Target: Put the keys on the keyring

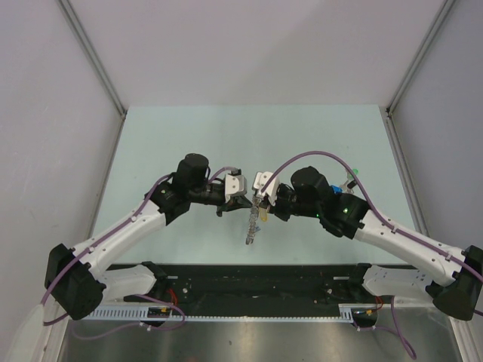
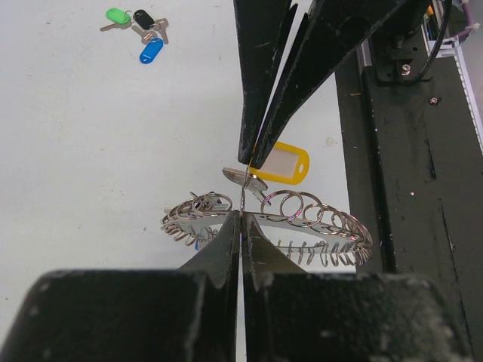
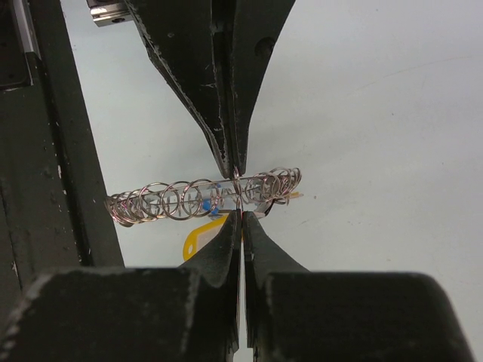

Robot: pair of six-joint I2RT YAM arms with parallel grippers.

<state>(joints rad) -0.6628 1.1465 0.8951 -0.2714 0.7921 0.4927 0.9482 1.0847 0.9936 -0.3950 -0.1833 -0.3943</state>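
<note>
Keyring [image 2: 302, 211] sits between the meeting tips, left gripper [image 2: 241, 217] and right gripper [image 2: 251, 158] both pressed shut, apparently nipping one upright wire loop, probably to steady it for threading the yellow-capped key [image 2: 283, 164] beside the right tips.

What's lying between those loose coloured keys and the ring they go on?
Nothing visible: only bare table separates the green, black and blue keys from the keyring. The left pincer and right pincer, both shut, meet tip to tip at it.
</note>
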